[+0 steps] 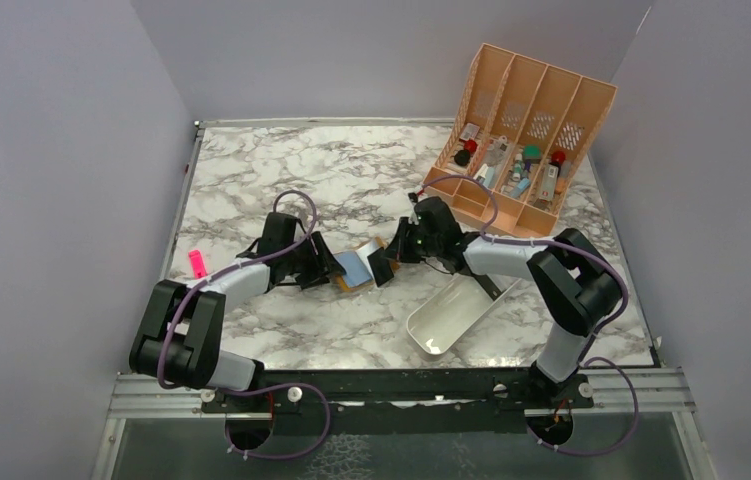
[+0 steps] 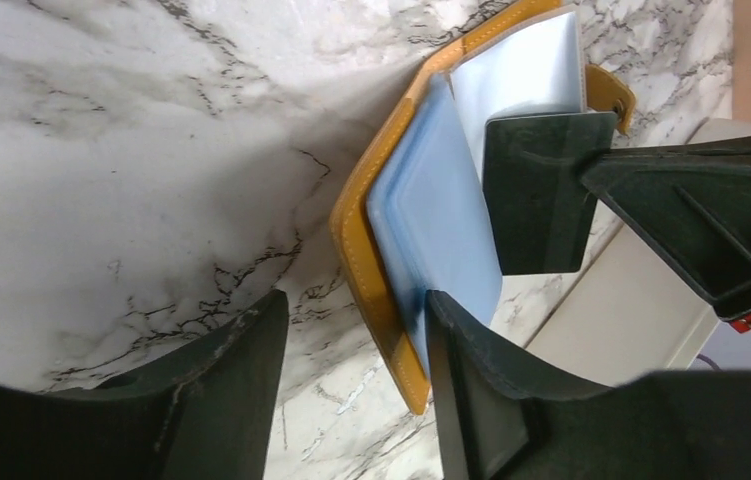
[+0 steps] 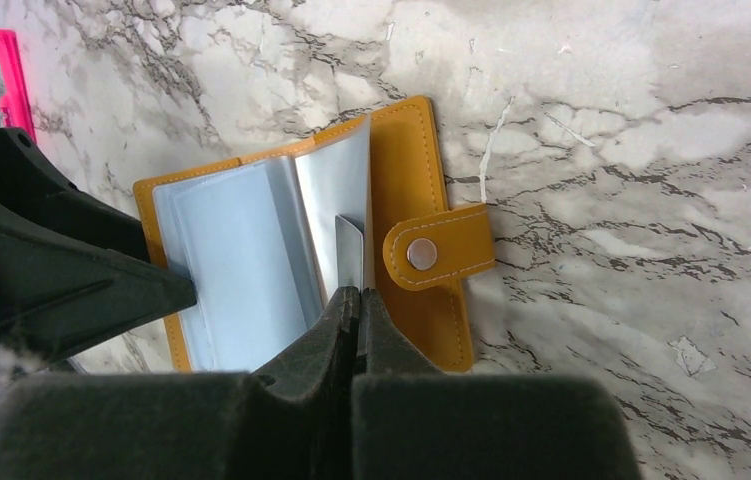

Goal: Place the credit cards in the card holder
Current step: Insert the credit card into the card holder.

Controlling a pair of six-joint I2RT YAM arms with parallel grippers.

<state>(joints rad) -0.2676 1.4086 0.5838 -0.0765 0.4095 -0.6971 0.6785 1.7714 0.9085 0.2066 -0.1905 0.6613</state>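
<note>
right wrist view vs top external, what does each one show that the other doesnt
Only the right wrist view: the snap on the card holder strap, and the right end effector shut on a thin pale sheet; whether that is a card or a sleeve, I cannot tell. Only top external: the peach organiser, the white tray and both arms whole. Both: the card holder lying open on the marble table, and the pink object off to the left.

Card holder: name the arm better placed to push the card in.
Right. The right pincer is shut on a card at the open card holder; the left pincer stands open, gripping nothing.
</note>
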